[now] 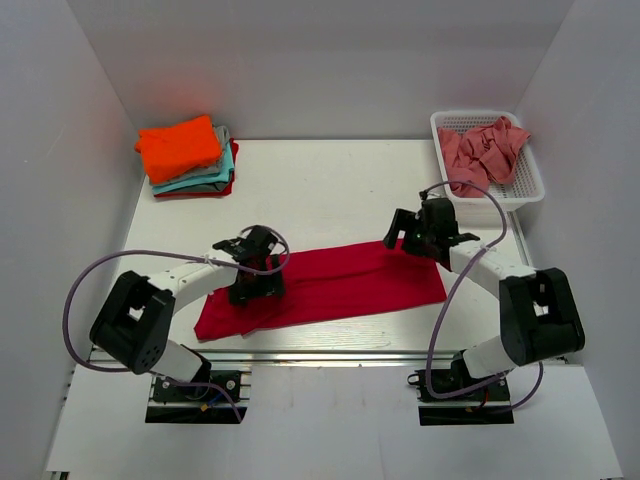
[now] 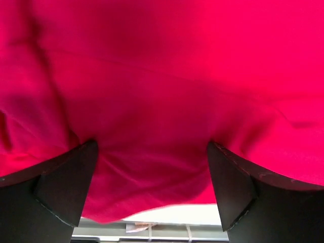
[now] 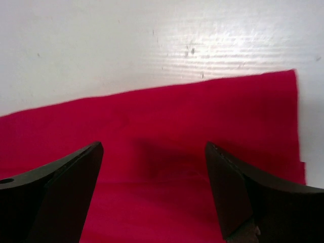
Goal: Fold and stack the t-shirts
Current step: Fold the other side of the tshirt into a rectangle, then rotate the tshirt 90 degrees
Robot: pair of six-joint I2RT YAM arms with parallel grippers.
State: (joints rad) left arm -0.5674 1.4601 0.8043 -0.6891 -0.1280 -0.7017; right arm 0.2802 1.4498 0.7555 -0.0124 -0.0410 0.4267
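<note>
Cloth layers want pinching together at each end before folding, since the crimson t-shirt [image 1: 340, 280] lies as a folded band along the bench's [image 1: 330, 190] front edge, with left gripper [image 2: 152, 144] and right gripper [image 3: 153, 147] both spread open over it.

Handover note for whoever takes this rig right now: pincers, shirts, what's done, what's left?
Both open, holding nothing: left pincer low over the left part of the crimson shirt, right pincer above its far right edge.
The crimson shirt lies as a long strip on the table, near centre.
Done: folded stack far left, orange shirt on top.
Left: finish folding the crimson shirt and stack it, then the pink shirts in the basket.
</note>
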